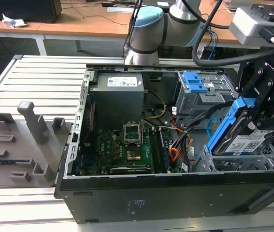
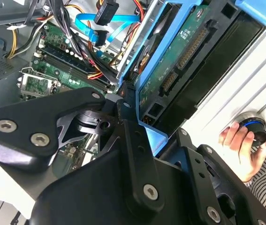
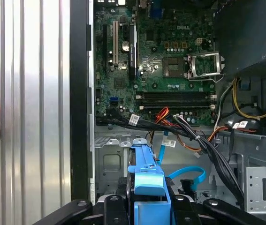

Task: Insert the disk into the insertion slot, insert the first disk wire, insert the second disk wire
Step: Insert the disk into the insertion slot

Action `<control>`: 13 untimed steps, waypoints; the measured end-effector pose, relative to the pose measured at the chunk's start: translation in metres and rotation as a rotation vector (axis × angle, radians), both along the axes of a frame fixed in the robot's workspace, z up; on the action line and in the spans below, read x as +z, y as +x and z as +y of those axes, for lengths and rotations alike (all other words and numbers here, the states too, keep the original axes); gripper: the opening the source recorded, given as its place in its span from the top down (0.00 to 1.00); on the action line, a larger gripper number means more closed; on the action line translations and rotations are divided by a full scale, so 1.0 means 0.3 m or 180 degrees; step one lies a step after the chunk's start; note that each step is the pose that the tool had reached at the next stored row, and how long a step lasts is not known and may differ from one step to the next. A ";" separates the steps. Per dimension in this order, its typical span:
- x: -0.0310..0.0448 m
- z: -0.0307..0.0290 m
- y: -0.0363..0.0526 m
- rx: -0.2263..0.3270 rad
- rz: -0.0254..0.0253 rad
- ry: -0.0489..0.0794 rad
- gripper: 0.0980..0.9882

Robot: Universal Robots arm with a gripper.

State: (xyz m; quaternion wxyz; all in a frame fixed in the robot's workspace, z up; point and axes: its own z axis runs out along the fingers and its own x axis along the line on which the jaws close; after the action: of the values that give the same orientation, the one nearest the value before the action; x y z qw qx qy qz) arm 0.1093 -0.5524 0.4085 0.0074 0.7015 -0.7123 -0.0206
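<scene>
My gripper (image 1: 253,115) is shut on the disk (image 1: 245,140), a silver drive with a white label in a bright blue carrier. I hold it tilted, with its lower end just above the insertion slot (image 1: 233,165), a perforated grey cage at the case's front corner on the exterior view's right. The second wrist view has the disk's green circuit board (image 2: 182,54) and its blue frame pinched between black fingers (image 2: 125,101). The second disk wire (image 3: 189,173), a light blue loop, lies beside the slot, with its dark plug (image 2: 105,11) free. Thin red wires (image 3: 163,115) run among the cables; I cannot tell their plug.
A taller grey cage with a blue latch (image 1: 195,81) stands behind the slot. Thick black cables (image 3: 203,145) and orange wires (image 1: 175,154) cross between the motherboard (image 1: 127,145) and the cages. A person's hand (image 2: 238,140) rests on a knob beside the case. Grey fixtures (image 1: 25,140) sit at the exterior view's left.
</scene>
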 end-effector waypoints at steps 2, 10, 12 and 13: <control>-0.008 0.000 0.000 0.0000 0.0000 0.0000 0.70; -0.011 0.000 0.000 0.0000 0.0000 0.0001 0.62; -0.011 0.000 0.000 0.0000 0.0000 0.0001 0.62; -0.011 0.000 0.000 0.0000 0.0000 0.0000 0.62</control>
State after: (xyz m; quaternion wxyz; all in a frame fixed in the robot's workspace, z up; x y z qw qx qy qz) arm 0.1093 -0.5524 0.4053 0.0073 0.7015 -0.7124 -0.0206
